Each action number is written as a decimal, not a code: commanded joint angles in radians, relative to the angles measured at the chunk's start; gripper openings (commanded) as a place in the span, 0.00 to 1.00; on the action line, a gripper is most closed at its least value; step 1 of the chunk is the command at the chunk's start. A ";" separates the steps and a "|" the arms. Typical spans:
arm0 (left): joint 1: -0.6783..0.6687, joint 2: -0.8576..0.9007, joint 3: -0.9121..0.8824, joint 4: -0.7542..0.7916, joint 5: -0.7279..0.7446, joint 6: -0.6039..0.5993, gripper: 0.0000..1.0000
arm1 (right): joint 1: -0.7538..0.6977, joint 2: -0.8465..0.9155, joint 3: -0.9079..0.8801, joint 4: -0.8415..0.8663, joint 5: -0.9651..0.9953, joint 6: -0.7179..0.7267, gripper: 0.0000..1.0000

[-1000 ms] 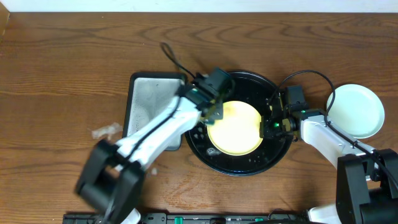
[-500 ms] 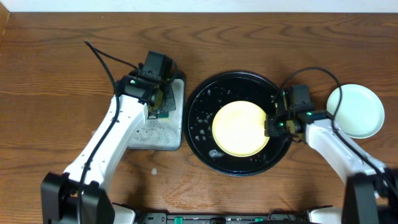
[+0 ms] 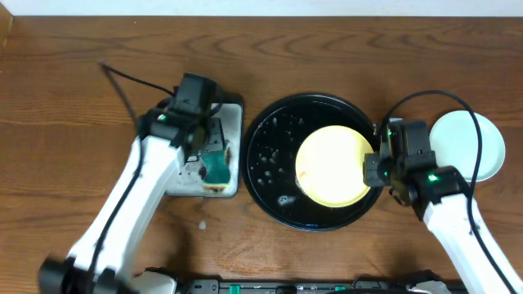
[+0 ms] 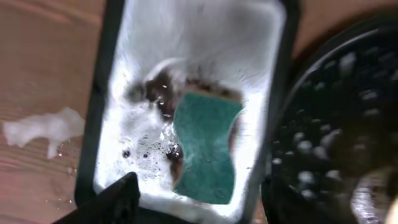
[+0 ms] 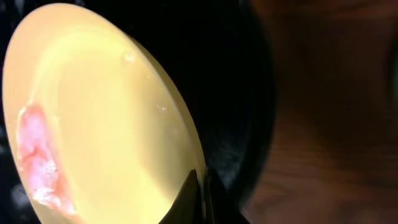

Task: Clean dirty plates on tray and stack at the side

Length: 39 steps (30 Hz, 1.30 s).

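One pale yellow plate (image 3: 331,166) is held up above the round black tray (image 3: 270,159), toward its right side. My right gripper (image 3: 377,171) is shut on this plate's right rim; in the right wrist view its fingertips (image 5: 198,198) pinch the edge of the yellow plate (image 5: 106,118), which carries a pink smear on its left. Outside the black tray, a pale mint-blue plate (image 3: 470,145) lies on the table at the right. My left gripper (image 3: 208,143) hovers open over the silvery metal tray (image 3: 233,114). The teal sponge (image 4: 205,146) lies loose there, and both fingers show.
Soapy foam and dark residue cover the floor of the metal tray (image 4: 261,37). A blob of foam (image 4: 43,127) sits on the wooden table left of it. Water drops dot the black tray (image 4: 336,124). Cables trail from both arms.
My left arm swung from the yellow plate over to the metal tray and let go of the sponge there. My right gripper shifted the yellow plate toward the tray's right side.
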<state>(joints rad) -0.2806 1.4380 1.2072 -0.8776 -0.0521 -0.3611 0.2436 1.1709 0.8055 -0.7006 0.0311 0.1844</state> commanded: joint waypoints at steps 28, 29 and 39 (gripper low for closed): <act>0.004 -0.262 0.035 -0.058 -0.008 0.009 0.82 | 0.569 0.046 0.254 -0.144 0.827 -0.209 0.01; 0.004 -0.262 0.035 -0.058 -0.008 0.009 0.83 | 0.573 0.054 0.254 -0.144 0.835 -0.210 0.01; 0.004 -0.262 0.035 -0.058 -0.008 0.009 0.82 | 0.612 0.067 0.255 -0.140 0.895 -0.254 0.01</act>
<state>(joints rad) -0.2806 1.1713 1.2194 -0.9340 -0.0521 -0.3614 0.8352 1.2411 1.0351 -0.8444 0.8417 -0.0425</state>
